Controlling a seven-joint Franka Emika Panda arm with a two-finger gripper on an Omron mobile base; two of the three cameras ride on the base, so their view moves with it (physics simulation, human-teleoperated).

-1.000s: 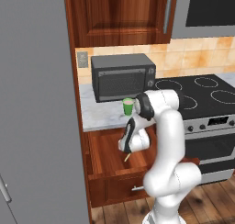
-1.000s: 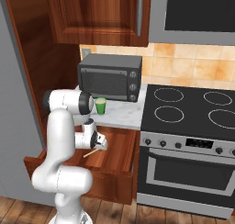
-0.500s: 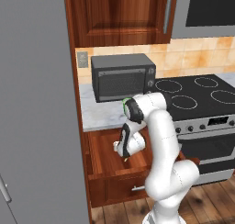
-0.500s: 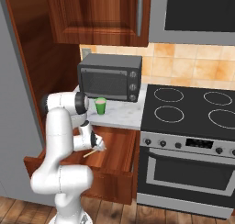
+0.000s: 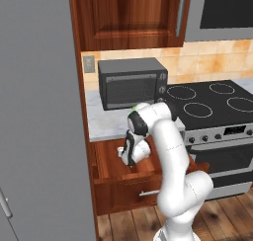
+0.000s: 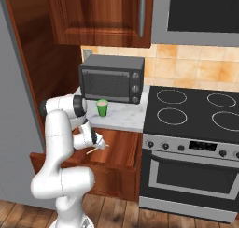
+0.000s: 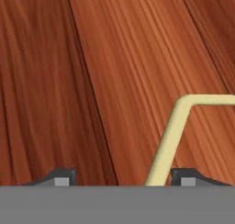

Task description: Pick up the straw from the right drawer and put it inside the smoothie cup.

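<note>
1 straw (image 7: pixel 170 136) | 1 smoothie cup (image 6: pixel 101 108) | 1 right drawer (image 6: pixel 122 150) | 1 gripper (image 7: pixel 121 178)

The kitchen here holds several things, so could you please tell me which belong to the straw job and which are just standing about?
Part of the job:
straw
open drawer
green cup
gripper, low in the drawer

Just standing about:
microwave
stove
upper cabinet

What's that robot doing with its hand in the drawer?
The robot's gripper is over the open right drawer, reaching for the straw. In the hand view the straw's stem runs up between the two fingertips and bends off to one side, but they don't look closed on it. The smoothie cup waits on the counter by the microwave.
</note>
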